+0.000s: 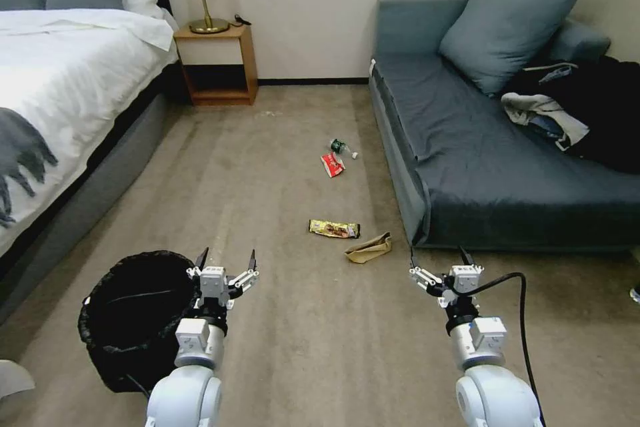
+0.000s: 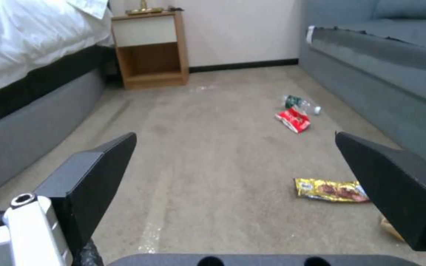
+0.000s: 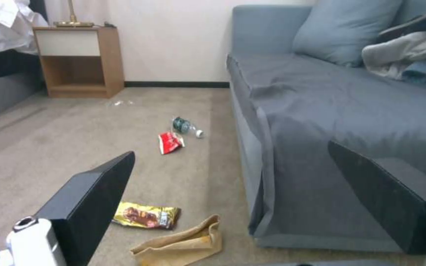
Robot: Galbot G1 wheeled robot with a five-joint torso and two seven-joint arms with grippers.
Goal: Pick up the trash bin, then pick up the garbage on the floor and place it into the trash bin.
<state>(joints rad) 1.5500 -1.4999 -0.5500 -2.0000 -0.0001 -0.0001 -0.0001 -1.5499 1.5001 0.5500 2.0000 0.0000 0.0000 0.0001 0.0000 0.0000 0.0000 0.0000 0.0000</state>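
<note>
The trash bin, round with a crinkled black bag, stands on the carpet at the lower left. My left gripper hovers open just right of its rim. My right gripper is open too, near the sofa's front corner. The garbage lies ahead on the floor: a crumpled brown paper bag, a gold-brown wrapper, a red-and-white wrapper, and a small green-labelled bottle.
A bed runs along the left and a grey-blue sofa along the right, with clothes piled on it. A wooden nightstand with a lamp stands by the far wall. Open carpet lies between them.
</note>
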